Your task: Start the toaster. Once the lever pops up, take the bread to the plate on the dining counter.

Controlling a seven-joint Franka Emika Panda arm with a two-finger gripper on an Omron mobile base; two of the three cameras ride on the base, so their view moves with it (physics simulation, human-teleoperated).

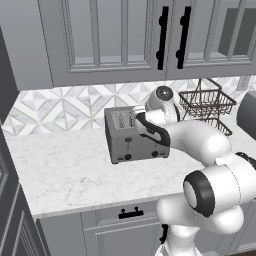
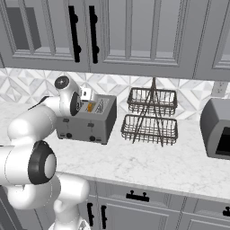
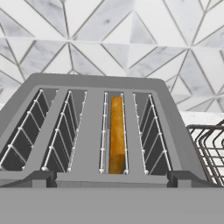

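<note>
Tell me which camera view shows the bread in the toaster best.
The hand view: it looks down into the toaster, and the bread stands on edge in the third slot from the left. The right base view shows just a small orange patch of bread beside the arm. In the left base view I cannot make it out.

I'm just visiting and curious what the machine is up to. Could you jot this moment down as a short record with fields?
Place: kitchen counter under grey cupboards
Toaster: four slots, against the tiled wall
Bread: one slice upright, third slot from the left in the hand view
Robot hand: over the toaster; fingers hidden, open or shut unclear
Wire basket rack: beside the toaster
Toaster oven: at the right edge
</note>
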